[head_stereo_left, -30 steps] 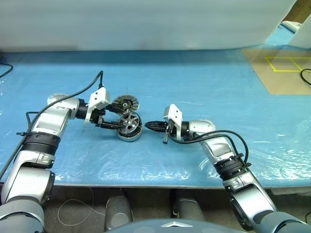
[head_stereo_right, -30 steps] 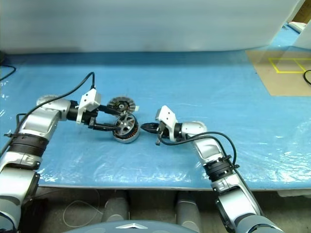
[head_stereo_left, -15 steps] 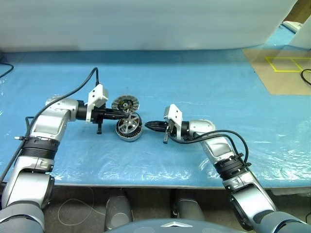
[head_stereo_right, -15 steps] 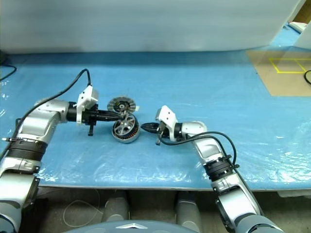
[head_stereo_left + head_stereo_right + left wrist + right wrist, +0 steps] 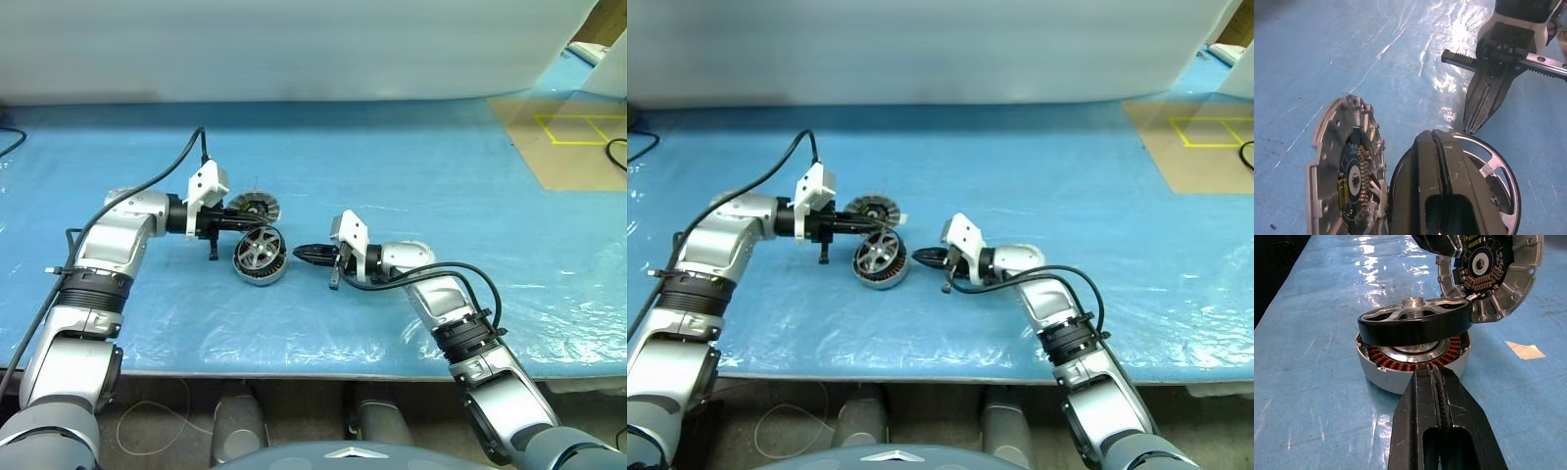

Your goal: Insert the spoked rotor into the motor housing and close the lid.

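- Your left gripper (image 5: 243,224) had its fingers spread around the spoked rotor (image 5: 261,249) a second ago; now they are clenched together, grasping nothing, and lie just over the rotor's rim at its 10 o'clock side.
- The rotor is released. It rests tilted on top of the motor housing (image 5: 1400,377), so the copper windings show under its raised edge. I judge it is not fully seated and needs a push down.
- Your right gripper (image 5: 308,255) has not moved: fingers clenched, empty, tips near the housing at its 3 o'clock side.
- The lid (image 5: 254,206) leans just behind the housing, at its 12 o'clock. It is not yet fitted.
- All parts stand on the bench (image 5: 392,176), covered with shiny blue plastic sheet. At the far 2 o'clock corner there is a brown board (image 5: 563,137) with yellow tape lines.
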